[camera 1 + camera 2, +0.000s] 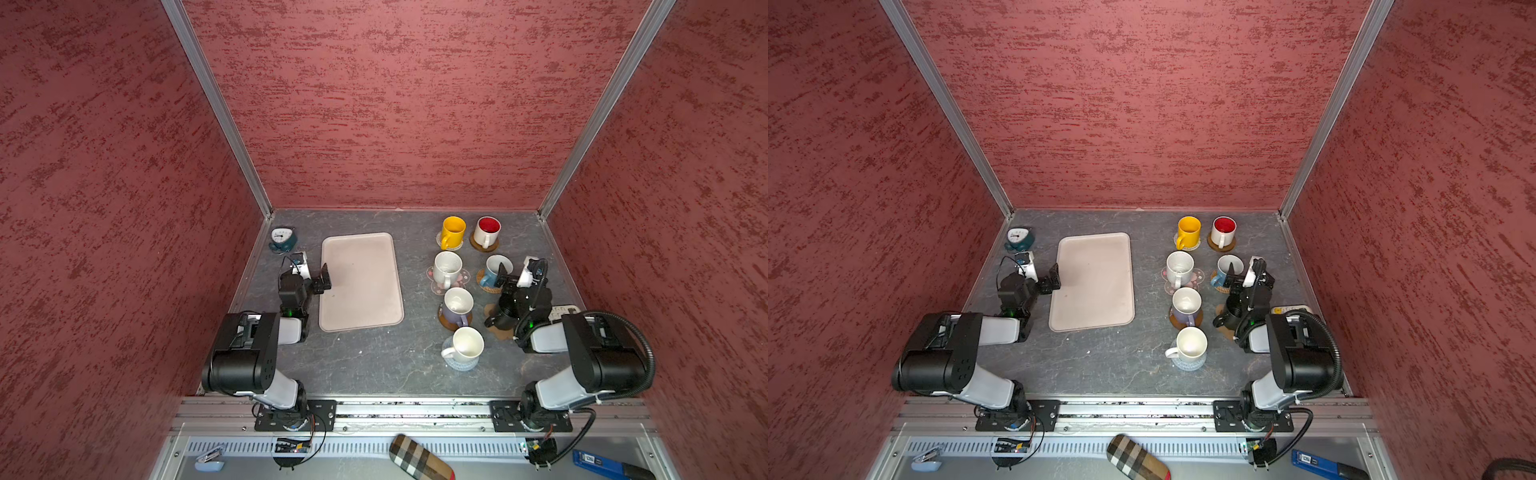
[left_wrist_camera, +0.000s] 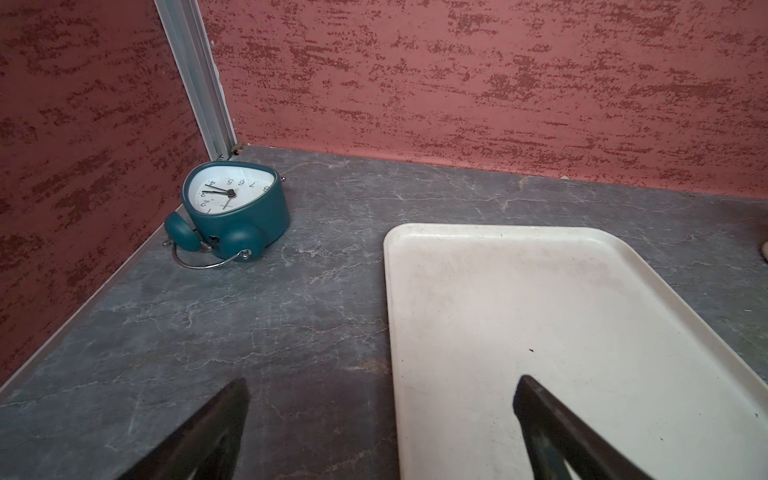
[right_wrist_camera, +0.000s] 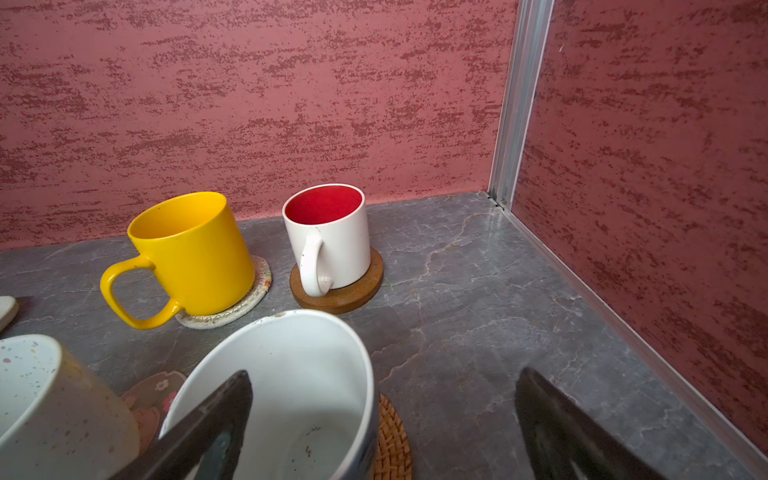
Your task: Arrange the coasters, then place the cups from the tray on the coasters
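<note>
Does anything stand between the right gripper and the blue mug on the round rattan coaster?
Nothing visible does. The open right gripper hangs at the blue handled mug on its round tan rattan coaster: one finger over the mug's white inside, the other outside, over the grey tabletop.

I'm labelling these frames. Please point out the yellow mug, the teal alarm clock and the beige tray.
yellow mug (image 3: 199,257): right wrist view, side wall.
teal alarm clock (image 2: 235,196): left wrist view, white dial.
beige tray (image 1: 361,286): in a top view, bare floor.
</note>
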Motion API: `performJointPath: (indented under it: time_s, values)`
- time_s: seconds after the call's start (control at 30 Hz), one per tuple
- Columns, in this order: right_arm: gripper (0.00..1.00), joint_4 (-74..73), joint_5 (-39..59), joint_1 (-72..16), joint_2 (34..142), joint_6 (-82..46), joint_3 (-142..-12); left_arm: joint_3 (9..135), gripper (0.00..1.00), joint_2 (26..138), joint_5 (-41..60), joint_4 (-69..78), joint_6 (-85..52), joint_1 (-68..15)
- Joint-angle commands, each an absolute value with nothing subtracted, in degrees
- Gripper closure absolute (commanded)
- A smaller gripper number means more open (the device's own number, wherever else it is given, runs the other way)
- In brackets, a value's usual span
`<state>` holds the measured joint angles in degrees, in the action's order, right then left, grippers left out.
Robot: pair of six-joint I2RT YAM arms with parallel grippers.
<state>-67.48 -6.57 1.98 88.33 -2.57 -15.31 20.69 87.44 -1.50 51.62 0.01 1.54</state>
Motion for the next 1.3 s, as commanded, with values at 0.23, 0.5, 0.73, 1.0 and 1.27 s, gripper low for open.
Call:
performJointPath:
  time_s: [0.23, 0.5, 0.73, 1.0, 1.27]
  values:
    - [0.01, -67.1, -7.4, 2.1, 88.8, -2.1, -15.7, 21.4, 0.00, 87.9, -1.7, 51.7, -0.5, 1.3]
    - [0.01, -67.1, -7.4, 2.1, 88.9, -2.0, -15.8, 21.4, 0.00, 88.0, -1.7, 51.7, -0.5, 1.3]
    - [0.01, -66.7, -7.1, 2.2, 88.9, -2.1, -16.0, 21.4, 0.00, 88.0, -1.7, 51.7, -0.5, 1.3]
    - [0.01, -66.3, -6.9, 2.1, 88.9, -2.2, -16.2, 21.5, 0.00, 88.0, -1.9, 51.7, -0.3, 1.1]
    - [0.01, -66.3, -6.9, 2.3, 88.9, -2.1, -16.2, 21.5, 0.01, 88.0, -2.0, 51.7, -0.3, 1.1]
